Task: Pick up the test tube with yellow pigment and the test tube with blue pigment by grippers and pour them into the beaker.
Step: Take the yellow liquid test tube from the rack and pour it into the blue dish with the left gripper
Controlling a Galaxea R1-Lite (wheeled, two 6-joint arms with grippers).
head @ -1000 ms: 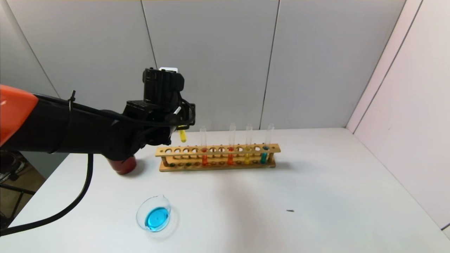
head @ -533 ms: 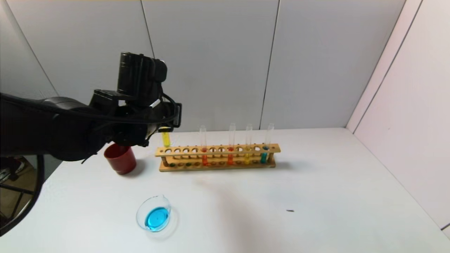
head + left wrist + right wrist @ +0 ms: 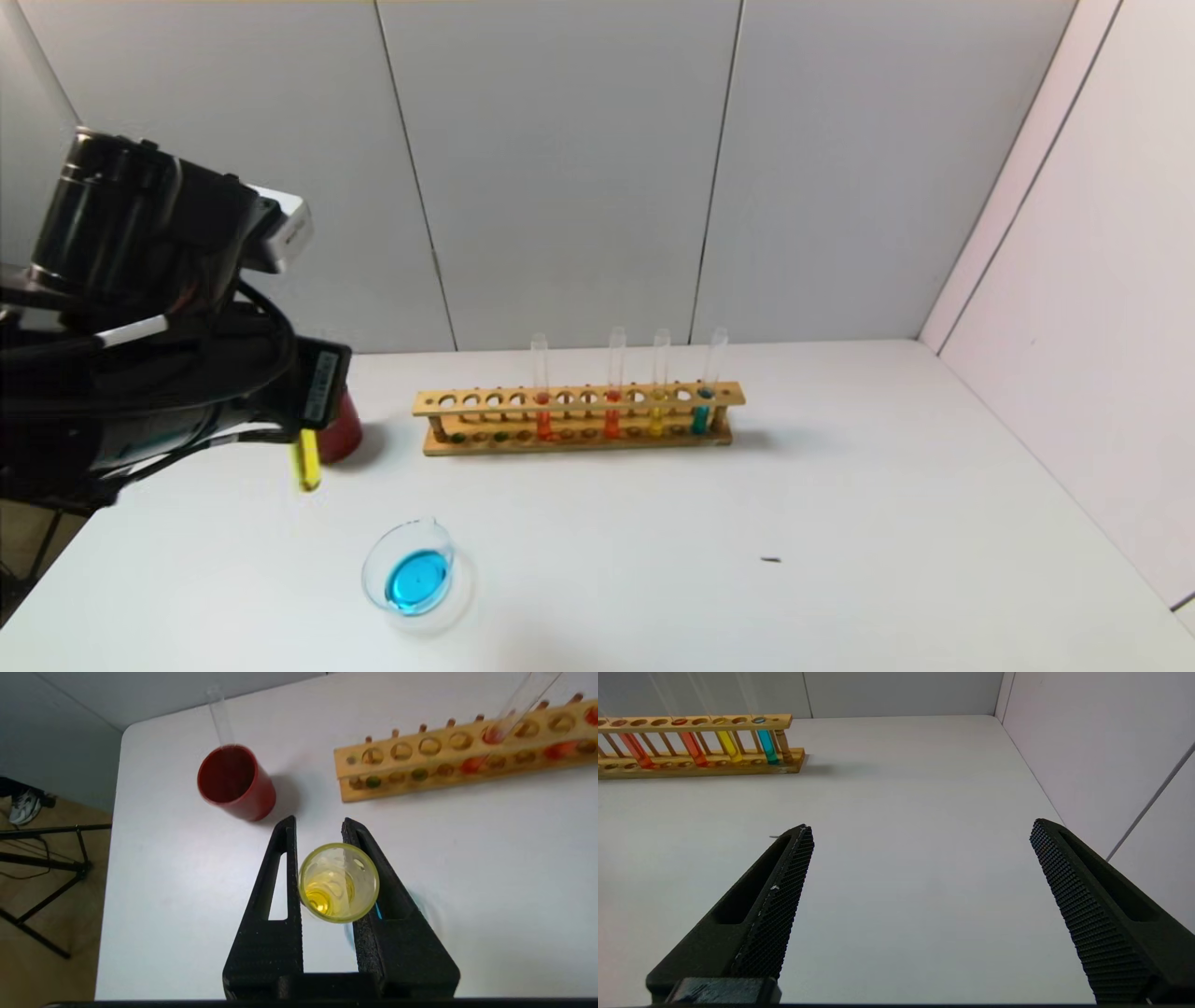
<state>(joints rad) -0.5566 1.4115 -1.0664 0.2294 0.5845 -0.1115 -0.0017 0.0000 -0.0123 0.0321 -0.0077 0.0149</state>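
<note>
My left gripper (image 3: 316, 397) hangs at the table's left, in front of the red cup, shut on the test tube with yellow pigment (image 3: 308, 467). The tube hangs upright below the fingers, a little behind and left of the beaker (image 3: 411, 577), which holds blue liquid. In the left wrist view the tube's open mouth (image 3: 337, 882) sits clamped between both fingers of the left gripper (image 3: 319, 821). The test tube with blue pigment (image 3: 701, 411) stands at the right end of the wooden rack (image 3: 579, 422). My right gripper (image 3: 920, 828) is open and empty over bare table, outside the head view.
A dark red cup (image 3: 236, 784) stands left of the rack with an empty clear tube (image 3: 220, 716) leaning in it. The rack also holds two orange-red tubes (image 3: 543, 415) and another yellow tube (image 3: 657, 415). A small dark speck (image 3: 770, 560) lies to the right. The table's left edge is close.
My left arm has swung left and toward me with the yellow tube, from above the rack's left end to in front of the red cup. The grip stayed shut.
</note>
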